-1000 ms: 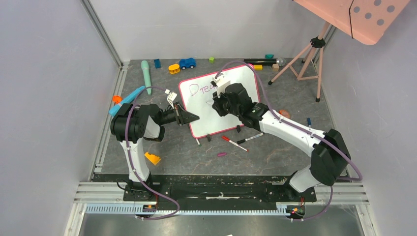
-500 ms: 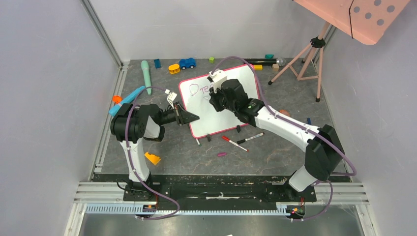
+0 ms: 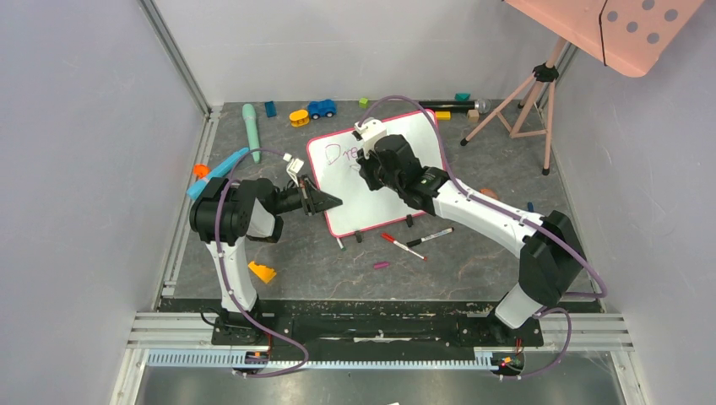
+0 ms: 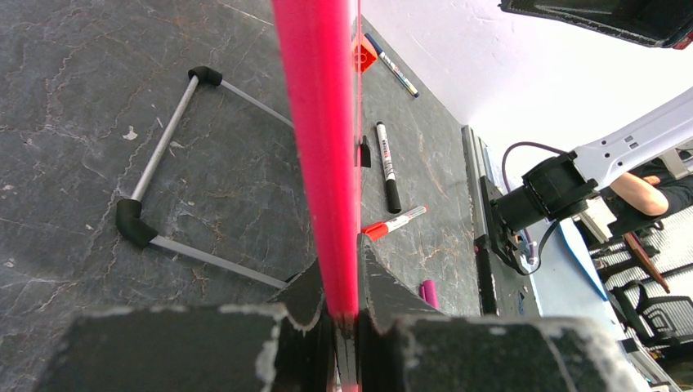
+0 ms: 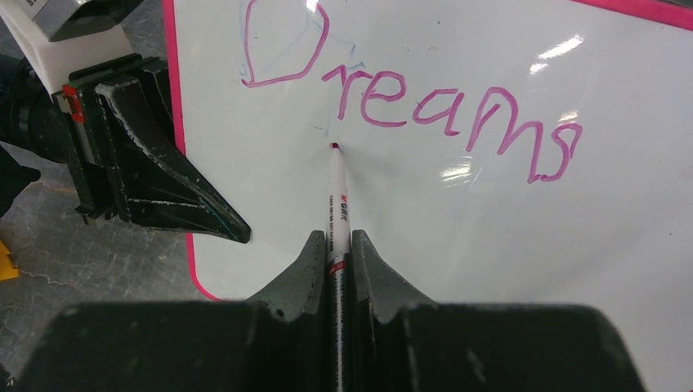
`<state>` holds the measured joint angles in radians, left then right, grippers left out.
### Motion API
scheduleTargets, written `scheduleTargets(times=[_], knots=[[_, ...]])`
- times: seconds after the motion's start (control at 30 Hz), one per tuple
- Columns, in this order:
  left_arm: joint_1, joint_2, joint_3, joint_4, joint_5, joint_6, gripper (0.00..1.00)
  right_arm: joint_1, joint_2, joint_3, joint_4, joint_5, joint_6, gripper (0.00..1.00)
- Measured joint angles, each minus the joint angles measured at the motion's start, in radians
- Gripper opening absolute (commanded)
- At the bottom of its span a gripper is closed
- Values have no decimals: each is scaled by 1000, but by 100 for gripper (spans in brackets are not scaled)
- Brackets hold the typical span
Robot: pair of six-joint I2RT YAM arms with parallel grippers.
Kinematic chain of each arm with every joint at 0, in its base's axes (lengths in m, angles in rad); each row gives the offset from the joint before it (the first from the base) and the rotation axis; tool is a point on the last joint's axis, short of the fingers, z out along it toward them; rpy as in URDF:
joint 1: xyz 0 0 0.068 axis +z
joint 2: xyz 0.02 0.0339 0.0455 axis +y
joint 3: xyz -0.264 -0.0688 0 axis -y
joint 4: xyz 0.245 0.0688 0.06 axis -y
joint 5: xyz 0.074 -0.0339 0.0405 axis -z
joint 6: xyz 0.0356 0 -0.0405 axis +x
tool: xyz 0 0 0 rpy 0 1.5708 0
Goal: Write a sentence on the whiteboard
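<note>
The whiteboard (image 3: 359, 207) is standing propped at a tilt near the middle of the counter (image 3: 481, 270), its lower edge resting there on two small black feet. Across its top the word "Dreams" (image 5: 433, 110) is showing in purple, and no other words of the sentence are showing in the right wrist view.

A marker (image 5: 337, 204) is pointing up the board, its tip sitting just under the "r". The right jaws are clamped on the marker's barrel, one on each side. The right arm (image 3: 481, 215) is reaching in over the board's face from the right.

The left jaws are pinching the board's pink left edge (image 4: 315, 122), closed tight on the frame. The left arm (image 3: 232, 215) is stretching in from the left.

Behind the board a wire stand (image 4: 163, 147) is lying on the counter. In front of the board, a red marker (image 3: 401, 245), a black marker (image 3: 429, 237) and a small purple cap (image 3: 382, 265) are lying near one another. A blue toy car (image 3: 321, 108) is sitting by the far wall.
</note>
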<state>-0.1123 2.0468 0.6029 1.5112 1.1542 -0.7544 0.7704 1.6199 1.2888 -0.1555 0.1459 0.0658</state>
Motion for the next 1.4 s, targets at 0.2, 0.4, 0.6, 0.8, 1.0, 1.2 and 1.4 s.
scheduleTargets(times=[0.2,0.4,0.6,0.8,1.0,1.2,1.4], knots=[[0,0,0,0,0,0,2,4,0,1,-5,12,0,0],[0,0,0,1,1,0,2,3,-10,-5,-3,1,0,0],[0,0,0,1,2,0,2,2,-46,-42,-3,-14,-4,0],[0,0,0,1,2,0,2,2,-46,-48,-4,-17,-6,0],[0,0,0,0,0,0,2,2,-23,-48,-4,-20,-10,0],[1,0,0,0,0,0,2,5,-19,-48,-5,-26,-10,0],[1,0,0,0,0,0,2,5,-34,-80,-2,-37,-9,0]])
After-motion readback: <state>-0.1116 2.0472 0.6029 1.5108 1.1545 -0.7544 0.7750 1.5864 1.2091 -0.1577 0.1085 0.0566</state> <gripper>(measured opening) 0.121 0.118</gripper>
